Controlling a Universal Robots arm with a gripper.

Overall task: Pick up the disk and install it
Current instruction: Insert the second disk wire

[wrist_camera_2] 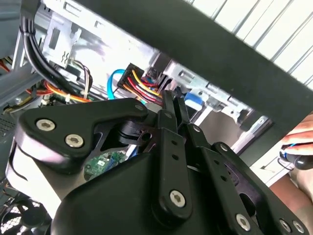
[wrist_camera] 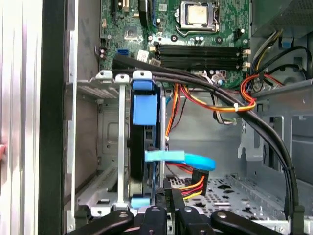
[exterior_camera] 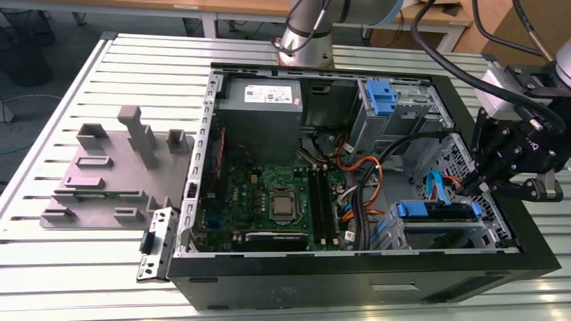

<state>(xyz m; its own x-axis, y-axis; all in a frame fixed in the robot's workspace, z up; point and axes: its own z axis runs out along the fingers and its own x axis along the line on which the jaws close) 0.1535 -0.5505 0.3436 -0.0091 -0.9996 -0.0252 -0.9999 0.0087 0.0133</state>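
While the disk (wrist_camera: 143, 161) sat on edge in the computer case's (exterior_camera: 357, 284) drive cage, the gripper (wrist_camera: 169, 188) hovered beside its connector end, fingers pressed together, empty.

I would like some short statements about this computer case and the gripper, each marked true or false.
1. The disk sits in a drive cage inside the case. True.
2. The gripper hangs over the grey fixture outside the case. False: it is at the drive cage, beside the disk.
3. The case lies open on a slatted table. True.
4. The gripper's fingers are spread wide. False: they are closed together, holding nothing.
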